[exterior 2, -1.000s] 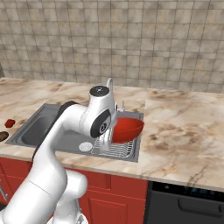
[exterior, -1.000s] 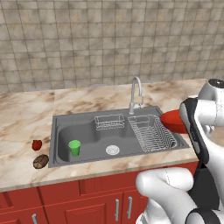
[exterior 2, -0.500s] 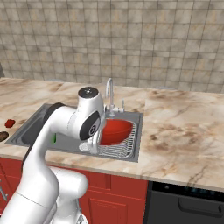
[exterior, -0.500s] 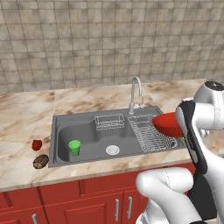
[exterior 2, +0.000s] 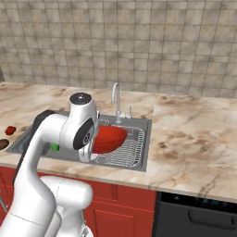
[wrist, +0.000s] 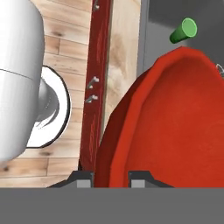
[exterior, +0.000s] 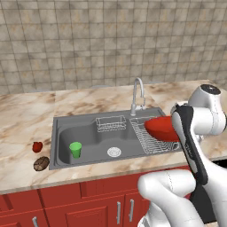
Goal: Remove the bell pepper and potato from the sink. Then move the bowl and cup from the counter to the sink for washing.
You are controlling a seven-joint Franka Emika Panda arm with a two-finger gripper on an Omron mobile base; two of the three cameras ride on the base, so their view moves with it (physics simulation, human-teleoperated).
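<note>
You will find no brand, label or legible writing on any item here. The wide shallow bright red bowl (exterior: 161,127) is glossy, plain and smooth, tilted so that its hollow faces partly sideways; it hangs above the wire dish rack (exterior: 150,141) on the right half of the large grey stainless-steel sink (exterior: 84,141), beside the curved chrome faucet (exterior: 138,94). From the right base camera you see the same bowl (exterior 2: 109,138) held low over the rack, just in front of the arm's wrist. In the hand camera the gripper (wrist: 112,178) stands with its two dark fingertips (wrist: 83,178) on either side of the bowl (wrist: 175,127) rim, clamped on that rim, with the bowl's hollow spreading away from the pincer.

The small bright green tapered cup (exterior: 75,149) stands upright on the floor of the left basin, well apart from the bowl. The small glossy red bell pepper (exterior: 37,146) and the dark brown mottled potato (exterior: 41,163) lie on the marble counter (exterior: 26,119) left of the sink, near one another but not touching.
</note>
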